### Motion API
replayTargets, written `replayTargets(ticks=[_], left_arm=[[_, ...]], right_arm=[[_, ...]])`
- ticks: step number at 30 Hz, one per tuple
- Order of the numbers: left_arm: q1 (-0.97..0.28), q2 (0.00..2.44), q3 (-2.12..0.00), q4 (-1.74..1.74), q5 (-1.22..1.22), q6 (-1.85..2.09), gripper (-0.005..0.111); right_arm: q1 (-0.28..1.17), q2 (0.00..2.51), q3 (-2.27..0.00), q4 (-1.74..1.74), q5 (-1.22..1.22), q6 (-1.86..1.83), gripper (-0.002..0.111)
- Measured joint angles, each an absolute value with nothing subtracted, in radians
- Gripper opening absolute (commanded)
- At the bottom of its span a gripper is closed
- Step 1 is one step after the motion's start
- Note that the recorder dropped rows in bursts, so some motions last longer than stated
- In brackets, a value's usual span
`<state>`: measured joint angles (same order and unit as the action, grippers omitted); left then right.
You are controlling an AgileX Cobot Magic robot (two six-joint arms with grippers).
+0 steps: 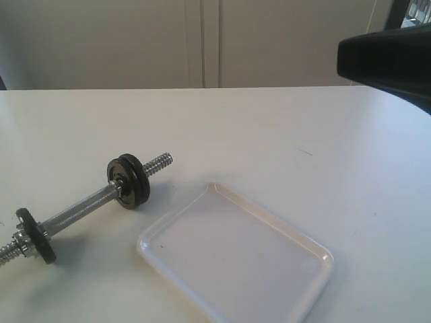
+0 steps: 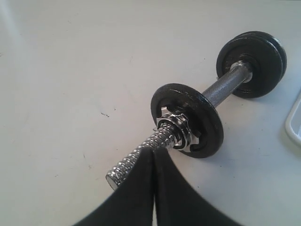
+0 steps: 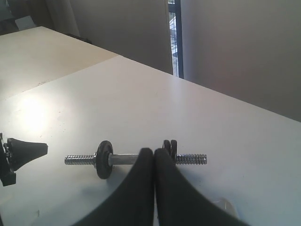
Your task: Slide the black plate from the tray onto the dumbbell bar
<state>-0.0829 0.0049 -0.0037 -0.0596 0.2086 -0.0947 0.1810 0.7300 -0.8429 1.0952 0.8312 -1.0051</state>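
The dumbbell bar (image 1: 77, 212) lies on the white table, left of the tray (image 1: 269, 208), which holds nothing. One black disc (image 1: 37, 235) with a chrome star nut (image 2: 178, 134) sits near the bar's near end. Two black discs stand pressed together near the far end. The outer one, the black plate (image 1: 139, 168), faces the bare thread (image 1: 159, 163), with no nut outside it. My left gripper (image 2: 154, 153) is shut and empty, over the near threaded end. My right gripper (image 1: 345, 57) hangs high at the right, shut and empty.
A corner of the tray's rim (image 2: 294, 120) shows in the left wrist view. In the right wrist view the left gripper's tip (image 3: 41, 147) stands off the bar's end (image 3: 77, 160). A grey wall runs behind the table.
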Motion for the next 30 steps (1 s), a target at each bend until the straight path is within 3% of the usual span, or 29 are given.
replayTargets(ticks=[8,18,30], left_arm=[[-0.083,0.005,-0.004,-0.010,0.213,-0.094,0.000],[-0.031,0.005,-0.004,0.008,0.215,-0.092,0.000],[0.002,0.005,-0.004,0.008,0.216,-0.092,0.000]], right_arm=[[0.181,0.714,-0.841,1.095,0.831,-1.005,0.000],[0.181,0.375,-0.837,1.093,0.825,-1.007,0.000],[0.181,0.250,-0.837,1.093,0.829,-1.007,0.000]])
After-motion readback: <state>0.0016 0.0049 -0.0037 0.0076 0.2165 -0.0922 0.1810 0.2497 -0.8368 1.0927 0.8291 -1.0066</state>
